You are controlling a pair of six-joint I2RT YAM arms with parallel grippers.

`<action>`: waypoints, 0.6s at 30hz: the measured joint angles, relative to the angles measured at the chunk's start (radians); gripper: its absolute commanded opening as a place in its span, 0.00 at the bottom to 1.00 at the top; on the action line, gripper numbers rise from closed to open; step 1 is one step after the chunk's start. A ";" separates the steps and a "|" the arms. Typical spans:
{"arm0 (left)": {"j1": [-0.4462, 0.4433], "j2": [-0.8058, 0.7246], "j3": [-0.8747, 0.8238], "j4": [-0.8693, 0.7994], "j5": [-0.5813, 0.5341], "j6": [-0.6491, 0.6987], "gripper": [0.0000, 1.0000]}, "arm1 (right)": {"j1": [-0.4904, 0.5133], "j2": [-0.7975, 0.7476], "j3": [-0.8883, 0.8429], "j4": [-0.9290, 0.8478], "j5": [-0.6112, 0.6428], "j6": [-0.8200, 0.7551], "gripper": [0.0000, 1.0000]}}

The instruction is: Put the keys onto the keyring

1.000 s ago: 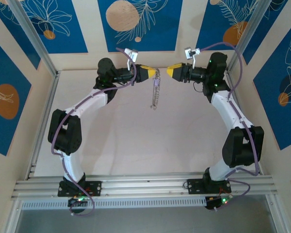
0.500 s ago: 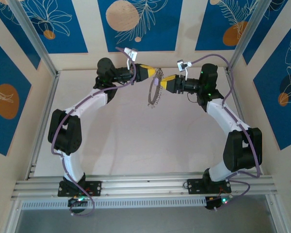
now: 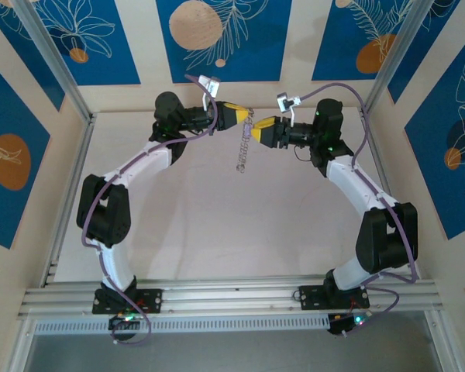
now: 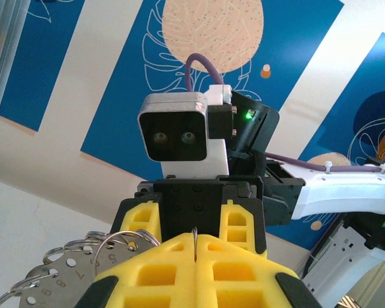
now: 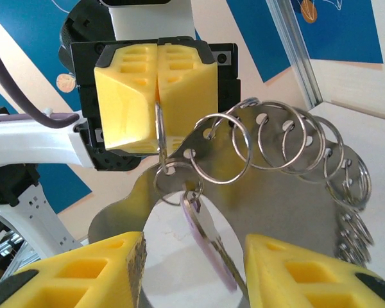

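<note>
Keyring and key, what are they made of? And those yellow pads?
The keyring looks like thin shiny metal: silvery, reflective, with punched holes. The key seems metal with a pale lilac head, probably plastic. The pads on the left tool look like matte yellow plastic or rubber, moulded with square pockets.

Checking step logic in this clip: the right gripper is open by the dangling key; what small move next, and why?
Probably close the right gripper on the key. Its jaws stand open either side of the lilac-headed key, which dangles from the keyring that the left gripper clamps, so a grip seems within reach.
</note>
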 measured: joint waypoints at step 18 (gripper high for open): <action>-0.001 0.001 0.006 0.020 0.005 -0.020 0.00 | 0.020 0.047 0.023 0.043 0.006 0.013 0.26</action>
